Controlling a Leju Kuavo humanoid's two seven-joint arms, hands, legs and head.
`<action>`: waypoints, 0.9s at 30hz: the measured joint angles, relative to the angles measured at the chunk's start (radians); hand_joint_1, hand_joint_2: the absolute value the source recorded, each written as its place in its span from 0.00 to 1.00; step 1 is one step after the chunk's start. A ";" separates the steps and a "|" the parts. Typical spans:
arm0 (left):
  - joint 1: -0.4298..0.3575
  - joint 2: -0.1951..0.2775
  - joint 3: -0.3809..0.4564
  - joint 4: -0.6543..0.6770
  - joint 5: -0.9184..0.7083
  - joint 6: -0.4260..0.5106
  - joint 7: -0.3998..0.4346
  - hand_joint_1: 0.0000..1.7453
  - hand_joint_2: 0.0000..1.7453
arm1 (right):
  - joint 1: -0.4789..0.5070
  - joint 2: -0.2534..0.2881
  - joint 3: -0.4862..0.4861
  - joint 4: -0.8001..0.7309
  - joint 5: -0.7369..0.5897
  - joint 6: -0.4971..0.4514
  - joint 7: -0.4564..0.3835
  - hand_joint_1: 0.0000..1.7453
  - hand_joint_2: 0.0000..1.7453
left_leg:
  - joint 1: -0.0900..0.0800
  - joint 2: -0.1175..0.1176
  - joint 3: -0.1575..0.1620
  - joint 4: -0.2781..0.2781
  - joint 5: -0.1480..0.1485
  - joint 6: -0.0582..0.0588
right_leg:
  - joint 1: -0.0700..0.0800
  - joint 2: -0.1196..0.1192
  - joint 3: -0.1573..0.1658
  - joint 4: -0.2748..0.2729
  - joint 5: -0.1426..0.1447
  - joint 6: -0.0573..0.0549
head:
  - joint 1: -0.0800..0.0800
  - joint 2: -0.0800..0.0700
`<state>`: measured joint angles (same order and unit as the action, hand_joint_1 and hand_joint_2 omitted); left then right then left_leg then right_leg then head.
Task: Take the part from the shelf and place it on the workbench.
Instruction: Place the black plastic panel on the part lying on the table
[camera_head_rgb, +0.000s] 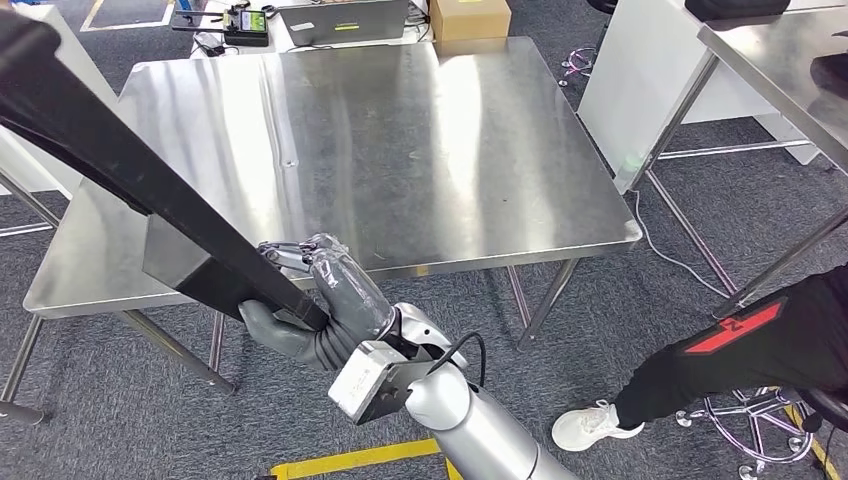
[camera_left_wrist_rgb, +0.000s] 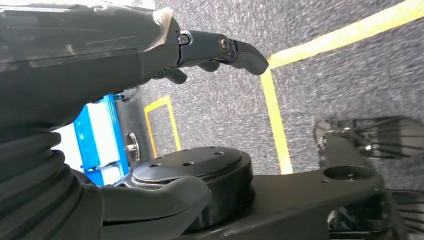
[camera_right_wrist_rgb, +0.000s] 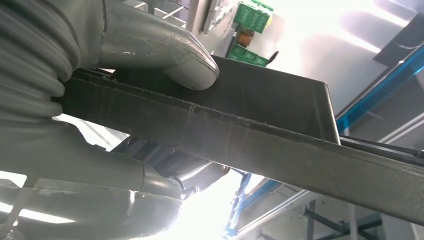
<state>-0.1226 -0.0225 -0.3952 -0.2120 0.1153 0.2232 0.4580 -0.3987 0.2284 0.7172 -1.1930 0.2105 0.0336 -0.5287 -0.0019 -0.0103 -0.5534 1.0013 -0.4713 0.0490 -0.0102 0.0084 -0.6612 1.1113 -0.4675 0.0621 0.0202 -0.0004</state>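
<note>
Your right hand gripped the long black part above the workbench edge. Your left hand held nothing, fingers loosely extended.

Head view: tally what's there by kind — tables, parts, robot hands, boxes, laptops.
Steel tables: 2, the workbench and another table at the right edge.
Long black part: 1, gripped by the right hand.
Robot hands: 1.
Cardboard box: 1.
Laptop: 1.
Total: 6.
</note>
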 joint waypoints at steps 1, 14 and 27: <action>0.000 0.000 0.001 0.000 0.000 0.000 0.000 0.00 1.00 | 0.000 -0.001 0.001 0.000 0.000 0.000 0.000 1.00 1.00 | -0.001 -0.001 0.006 0.001 -0.007 -0.004 | 0.001 -0.001 0.018 -0.052 0.020 -0.007 | 0.000 0.000; 0.001 0.002 0.003 0.000 -0.004 0.000 0.000 0.00 1.00 | 0.005 0.005 0.003 0.000 -0.001 -0.001 -0.003 1.00 1.00 | 0.014 0.005 -0.105 0.179 -0.063 -0.051 | -0.009 0.005 0.086 -0.103 0.013 -0.070 | -0.001 0.000; 0.000 0.005 0.005 0.001 -0.006 0.001 0.000 0.00 1.00 | 0.006 0.006 0.004 -0.001 -0.001 -0.001 -0.005 1.00 1.00 | 0.006 0.013 -0.038 -0.001 0.029 0.005 | -0.001 0.001 0.026 0.103 -0.104 -0.034 | 0.000 0.000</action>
<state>-0.1230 -0.0173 -0.3902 -0.2112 0.1089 0.2237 0.4579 -0.3929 0.2341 0.7217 -1.1941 0.2094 0.0324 -0.5333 0.0040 0.0026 -0.5912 1.0005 -0.4420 0.0541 -0.0116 0.0091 -0.6357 1.2147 -0.5712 0.0279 0.0198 -0.0004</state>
